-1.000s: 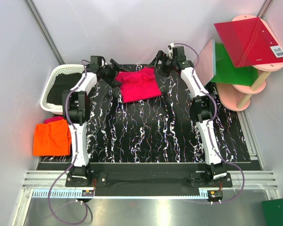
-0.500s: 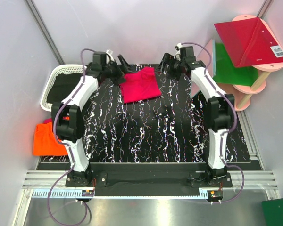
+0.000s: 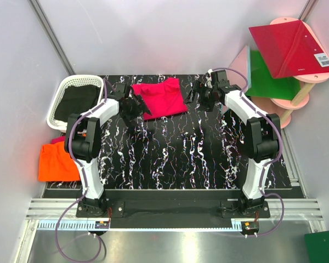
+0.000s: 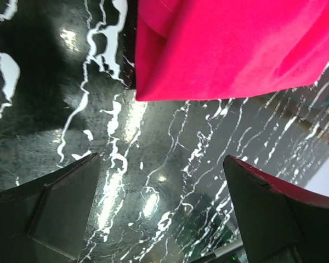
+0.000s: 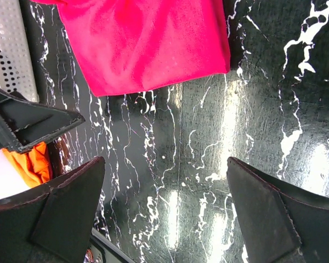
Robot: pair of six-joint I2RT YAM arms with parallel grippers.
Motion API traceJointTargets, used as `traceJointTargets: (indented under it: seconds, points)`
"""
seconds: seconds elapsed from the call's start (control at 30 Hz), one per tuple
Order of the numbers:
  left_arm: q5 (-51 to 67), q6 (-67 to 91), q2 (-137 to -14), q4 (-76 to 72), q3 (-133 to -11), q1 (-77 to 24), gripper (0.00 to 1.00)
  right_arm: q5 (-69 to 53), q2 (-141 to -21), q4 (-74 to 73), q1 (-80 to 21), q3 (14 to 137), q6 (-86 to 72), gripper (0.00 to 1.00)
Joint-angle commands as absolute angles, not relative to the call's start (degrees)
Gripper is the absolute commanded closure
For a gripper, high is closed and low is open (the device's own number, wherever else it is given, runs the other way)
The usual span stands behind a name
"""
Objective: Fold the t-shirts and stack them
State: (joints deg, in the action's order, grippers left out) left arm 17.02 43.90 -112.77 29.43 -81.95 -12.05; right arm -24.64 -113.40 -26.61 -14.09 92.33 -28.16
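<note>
A folded hot pink t-shirt [image 3: 162, 97] lies at the back middle of the black marbled mat [image 3: 175, 153]. It fills the top of the left wrist view [image 4: 230, 44] and of the right wrist view [image 5: 145, 41]. My left gripper [image 3: 133, 107] hovers open just left of the shirt's near left corner, nothing between its fingers [image 4: 60, 203]. To the shirt's right, my right gripper [image 3: 200, 96] is open and empty too. A folded orange t-shirt [image 3: 60, 160] rests on the mat's near left corner, over a bit of pink cloth.
A white basket [image 3: 63, 98] holding dark cloth stands at the back left. Red [image 3: 290, 46] and green [image 3: 268, 76] stiff panels sit on a pink stand [image 3: 288, 107] at the back right. Grey walls close in on three sides.
Both grippers have pulled back toward the near side from the shirt's far corners and now sit beside it. The pink shirt lies where it did.
</note>
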Motion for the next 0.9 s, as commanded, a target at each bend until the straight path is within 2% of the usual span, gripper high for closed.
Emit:
traceJointTargets:
  seconds: [0.0,0.4,0.47,0.5,0.53,0.57,0.7,0.87]
  points:
    - [13.0,42.5,-116.1,28.6,-85.0,-12.1,0.01,-24.6,-108.7,-24.6,-13.8,92.9,-27.9,0.00]
    - [18.4,46.6,-132.9,29.9,-101.9,-12.2,0.01,-25.7,-105.8,-24.9,-13.8,91.5,-28.5,0.00]
    - [20.2,46.9,-135.5,30.0,-105.5,-12.2,0.13,-25.8,-105.5,-25.0,-13.8,90.7,-28.5,0.00]
    - [22.6,46.9,-136.2,29.9,-106.3,-12.2,0.28,-25.8,-105.1,-25.0,-13.8,90.4,-28.5,0.00]
    - [23.8,46.6,-137.1,30.1,-107.3,-12.2,0.96,-25.9,-105.0,-25.0,-13.8,89.8,-28.5,0.00]
    - [24.8,46.8,-136.9,30.4,-107.2,-12.2,1.00,-26.0,-104.9,-25.0,-13.8,89.7,-28.5,0.00]
    - [26.4,44.2,-133.3,31.5,-98.8,-12.3,1.00,-26.3,-105.1,-25.0,-13.7,88.9,-29.1,0.00]
    - [25.9,38.9,-123.1,32.2,-85.2,-12.1,1.00,-27.3,-106.3,-24.9,-13.8,88.8,-29.9,0.00]
